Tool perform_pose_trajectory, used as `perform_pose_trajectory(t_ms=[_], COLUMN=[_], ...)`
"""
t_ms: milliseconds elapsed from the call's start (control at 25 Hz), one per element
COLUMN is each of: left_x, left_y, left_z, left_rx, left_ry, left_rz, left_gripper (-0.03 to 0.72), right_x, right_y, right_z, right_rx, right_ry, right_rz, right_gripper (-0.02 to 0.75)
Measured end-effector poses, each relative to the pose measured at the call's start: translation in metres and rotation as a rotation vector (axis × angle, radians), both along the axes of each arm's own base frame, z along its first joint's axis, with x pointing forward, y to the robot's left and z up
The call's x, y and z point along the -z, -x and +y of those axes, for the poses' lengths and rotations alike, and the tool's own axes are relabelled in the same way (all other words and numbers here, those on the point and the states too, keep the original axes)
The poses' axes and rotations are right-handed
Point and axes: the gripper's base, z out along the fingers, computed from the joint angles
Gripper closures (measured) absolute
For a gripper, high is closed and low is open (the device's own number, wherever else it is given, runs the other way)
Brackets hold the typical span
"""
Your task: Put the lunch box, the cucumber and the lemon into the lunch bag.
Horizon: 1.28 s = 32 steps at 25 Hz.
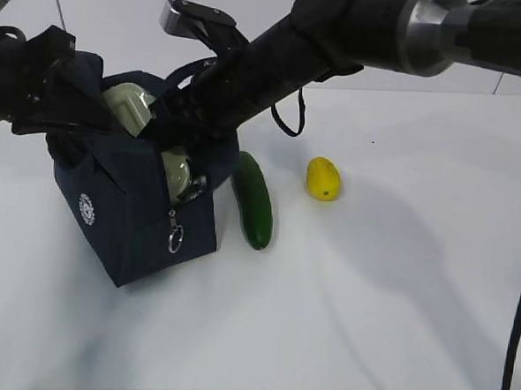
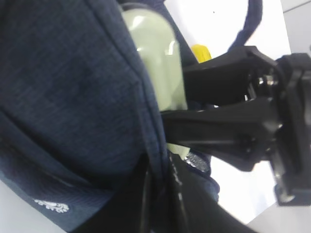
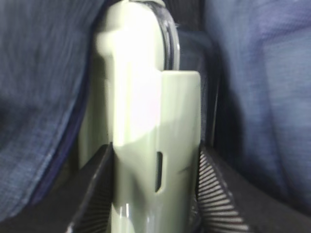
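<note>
Inside lunch bag [image 1: 143,232] mouth: right claw [image 3: 155,194] grips lunch box [image 3: 146,121] edge-on, long axis vertical; left claw [image 2: 158,194] pinched on bag rim.

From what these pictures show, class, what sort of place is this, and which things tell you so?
Probably a robot test bench or lab, not a kitchen: a bare white table, plain pale walls, two black robot arms working over a lunch bag, with a cucumber and lemon laid out.

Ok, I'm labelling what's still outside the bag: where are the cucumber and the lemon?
cucumber [image 1: 254,200], exterior view, middle of its dark green body.
lemon [image 1: 322,178], exterior view, centre of its yellow skin.
</note>
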Motion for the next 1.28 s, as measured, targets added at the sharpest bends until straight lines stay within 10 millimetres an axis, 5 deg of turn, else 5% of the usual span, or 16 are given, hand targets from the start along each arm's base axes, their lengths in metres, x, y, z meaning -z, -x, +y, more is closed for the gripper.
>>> perform_pose_trajectory(t_ms=[920,1280], left_x=[0.0,0.0], left_y=[0.001,0.001], left_z=[0.0,0.0], left_rx=[0.018,0.029], left_ry=[-0.005,-0.015], left_rz=[-0.004,-0.014], left_gripper=[0.677,0.677], right_x=[0.004,-0.022], right_y=[0.009,0.005], right_z=[0.01,0.013], right_rx=[-0.057,-0.088], right_ry=[0.051,0.042], right_rz=[-0.017,-0.091], right_gripper=[0.279,0.244])
